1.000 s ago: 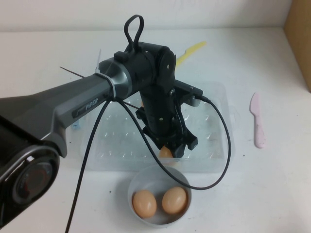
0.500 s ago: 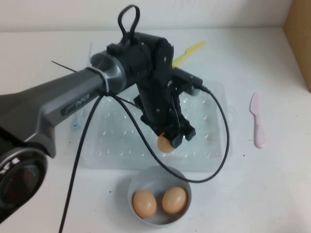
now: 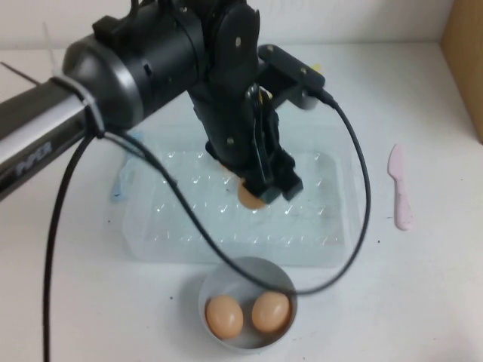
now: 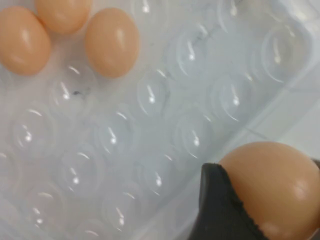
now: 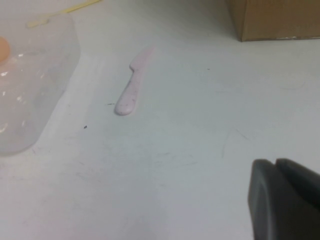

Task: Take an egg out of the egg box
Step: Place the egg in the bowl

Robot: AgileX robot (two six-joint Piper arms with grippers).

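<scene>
My left gripper (image 3: pixel 259 193) is shut on a tan-orange egg (image 3: pixel 251 198) and holds it in the air above the middle of the clear egg box (image 3: pixel 332 247). In the left wrist view the held egg (image 4: pixel 276 184) sits against a black finger (image 4: pixel 220 210) over the box's near edge. Three more eggs (image 4: pixel 111 42) lie together in the dimpled cups of the box (image 4: pixel 150 125). My right gripper (image 5: pixel 286 200) is shut and empty, low over the bare table to the right of the box; it does not show in the high view.
A small round grey-blue bowl (image 3: pixel 213 282) with two eggs (image 3: pixel 224 317) stands in front of the box. A pink knife (image 3: pixel 400 188) lies right of the box, also in the right wrist view (image 5: pixel 132 90). A cardboard box (image 3: pixel 469 53) stands at the far right.
My left gripper has risen with the egg.
</scene>
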